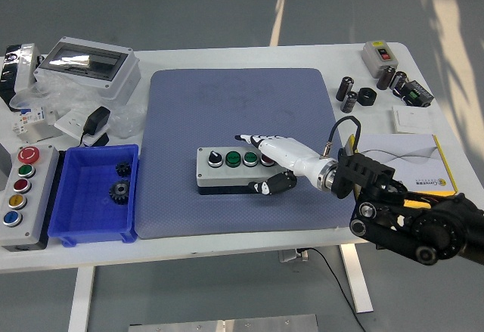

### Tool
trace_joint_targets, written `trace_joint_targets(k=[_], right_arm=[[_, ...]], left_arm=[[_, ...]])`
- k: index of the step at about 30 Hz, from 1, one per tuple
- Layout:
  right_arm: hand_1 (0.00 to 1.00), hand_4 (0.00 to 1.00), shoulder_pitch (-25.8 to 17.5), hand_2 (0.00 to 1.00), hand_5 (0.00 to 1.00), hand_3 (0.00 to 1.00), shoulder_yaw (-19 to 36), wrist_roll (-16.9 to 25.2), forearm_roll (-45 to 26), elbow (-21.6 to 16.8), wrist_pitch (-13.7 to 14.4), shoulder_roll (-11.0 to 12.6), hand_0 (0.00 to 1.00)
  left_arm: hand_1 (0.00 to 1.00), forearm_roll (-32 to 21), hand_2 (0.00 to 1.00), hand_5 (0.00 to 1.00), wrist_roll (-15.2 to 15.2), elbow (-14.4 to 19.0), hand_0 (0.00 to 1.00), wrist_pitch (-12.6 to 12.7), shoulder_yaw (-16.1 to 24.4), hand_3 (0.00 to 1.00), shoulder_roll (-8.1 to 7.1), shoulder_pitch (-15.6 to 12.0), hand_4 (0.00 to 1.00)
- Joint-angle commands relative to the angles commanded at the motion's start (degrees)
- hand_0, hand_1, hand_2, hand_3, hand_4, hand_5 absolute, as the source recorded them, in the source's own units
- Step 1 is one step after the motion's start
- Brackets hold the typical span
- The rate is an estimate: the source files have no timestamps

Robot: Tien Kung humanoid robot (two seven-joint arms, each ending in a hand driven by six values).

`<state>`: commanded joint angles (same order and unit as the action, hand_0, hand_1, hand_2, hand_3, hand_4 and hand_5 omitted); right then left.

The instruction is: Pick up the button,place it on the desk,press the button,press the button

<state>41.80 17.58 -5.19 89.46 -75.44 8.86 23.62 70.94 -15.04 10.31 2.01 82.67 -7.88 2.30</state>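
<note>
A grey button box (231, 167) with a black knob, two green buttons and a dark red button lies on the blue mat (240, 143). My right hand (274, 161) is open around its right end, white fingers (253, 140) reaching over the top and the thumb curled against its front side. The right arm (408, 218) comes in from the lower right. The left arm is out of view.
A second grey button box (23, 193) with several coloured buttons lies at the left, beside a blue bin (76, 226) holding gears. A clear-lidded enclosure (87, 63) and bagged parts sit far left. A yellow-edged box (401, 164), black cylinders (349, 94) and a switch box (378, 54) lie right.
</note>
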Motion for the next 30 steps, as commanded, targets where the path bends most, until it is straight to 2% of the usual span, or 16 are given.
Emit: trace_joint_targets(k=[6,10,15,17,19,24,25,27,30], right_arm=[[0.958,0.661,0.5,0.988,0.052,0.998,1.3,-0.2,1.7,-3.7,-1.2,2.6,0.967],[0.962,0.671,0.0,0.996,0.051,0.998,4.5,-1.0,3.6,-8.3,-2.2,6.2,0.979],[0.965,0.699,-1.3,0.998,0.045,0.998,8.1,-5.6,6.6,-13.9,0.4,10.2,0.977],[0.965,0.699,-1.8,0.998,0.045,0.998,9.9,-7.9,8.8,-16.1,-0.1,11.6,0.977],[0.974,0.715,-2.1,0.998,0.068,0.998,11.9,-10.5,9.5,-18.3,-2.6,12.8,0.994],[0.974,0.715,-2.0,0.998,0.068,0.998,16.2,-17.3,3.2,-22.7,-12.0,14.1,0.994],[0.868,0.64,-1.9,0.878,0.078,0.975,16.5,-18.4,1.9,-23.0,-13.8,14.1,0.767],[0.868,0.64,-1.4,0.878,0.078,0.975,16.7,-20.5,-1.0,-23.2,-17.4,13.7,0.767],[0.868,0.64,-0.8,0.878,0.078,0.975,16.6,-21.9,-3.6,-23.3,-21.5,13.2,0.767]], left_arm=[[0.566,0.2,0.537,0.182,0.1,0.0,0.627,-0.3,0.2,0.598,0.09,-0.1,0.605],[0.566,0.3,0.536,0.18,0.1,0.0,0.627,-0.4,0.2,0.599,0.18,-0.2,0.605],[0.564,0.2,0.535,0.166,0.0,0.0,0.627,-0.2,0.3,0.599,0.26,-0.3,0.595],[0.564,0.2,0.535,0.166,0.0,0.0,0.627,-0.1,0.3,0.599,0.28,-0.3,0.595],[0.56,0.3,0.536,0.161,0.0,0.0,0.627,-0.1,0.4,0.599,0.29,-0.3,0.59],[0.56,0.4,0.536,0.161,0.0,0.0,0.627,-0.1,0.4,0.599,0.32,-0.2,0.59],[0.56,0.4,0.535,0.159,0.0,0.0,0.627,-0.1,0.4,0.597,0.33,-0.2,0.587],[0.56,0.5,0.535,0.159,0.0,0.0,0.627,-0.1,0.5,0.597,0.35,-0.2,0.587],[0.56,0.5,0.535,0.159,0.0,0.0,0.627,-0.2,0.5,0.597,0.37,-0.1,0.587]])
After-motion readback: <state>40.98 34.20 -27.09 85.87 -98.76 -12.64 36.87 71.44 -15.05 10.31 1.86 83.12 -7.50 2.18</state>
